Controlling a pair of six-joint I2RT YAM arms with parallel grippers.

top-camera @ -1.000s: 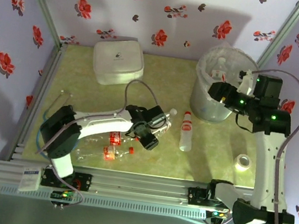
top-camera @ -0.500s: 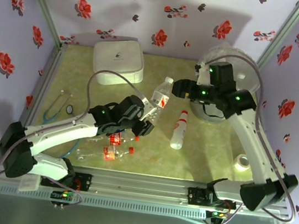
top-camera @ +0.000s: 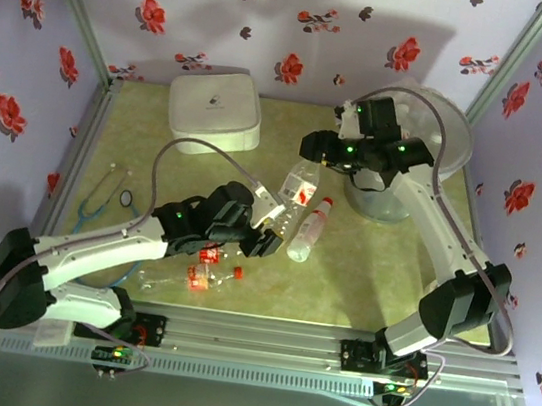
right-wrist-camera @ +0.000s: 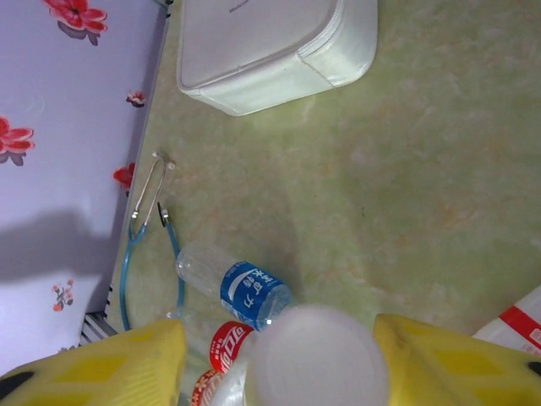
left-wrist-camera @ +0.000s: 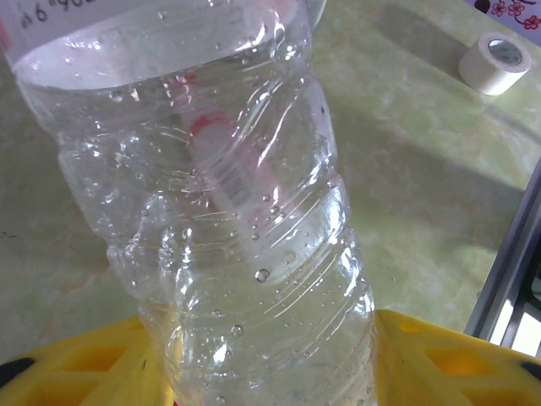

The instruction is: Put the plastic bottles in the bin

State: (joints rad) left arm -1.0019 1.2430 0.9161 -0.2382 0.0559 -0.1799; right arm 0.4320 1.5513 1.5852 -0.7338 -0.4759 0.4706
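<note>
The left gripper (top-camera: 270,227) is clenched on the lower body of a clear bottle (top-camera: 300,181) and holds it tilted above the desk (top-camera: 292,125), to the left of the bin (top-camera: 457,116). The right gripper (right-wrist-camera: 281,342) is closing, with its yellow fingers (right-wrist-camera: 110,364) on both sides of this bottle's white cap (right-wrist-camera: 317,359). A second bottle (top-camera: 307,230) lies on the desk just beside, and more bottles (top-camera: 204,264) lie under the left arm.

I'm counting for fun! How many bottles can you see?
5: held bottle in left gripper, lying bottle beside it, three more bottles by the left arm. The bin may hide others.
</note>
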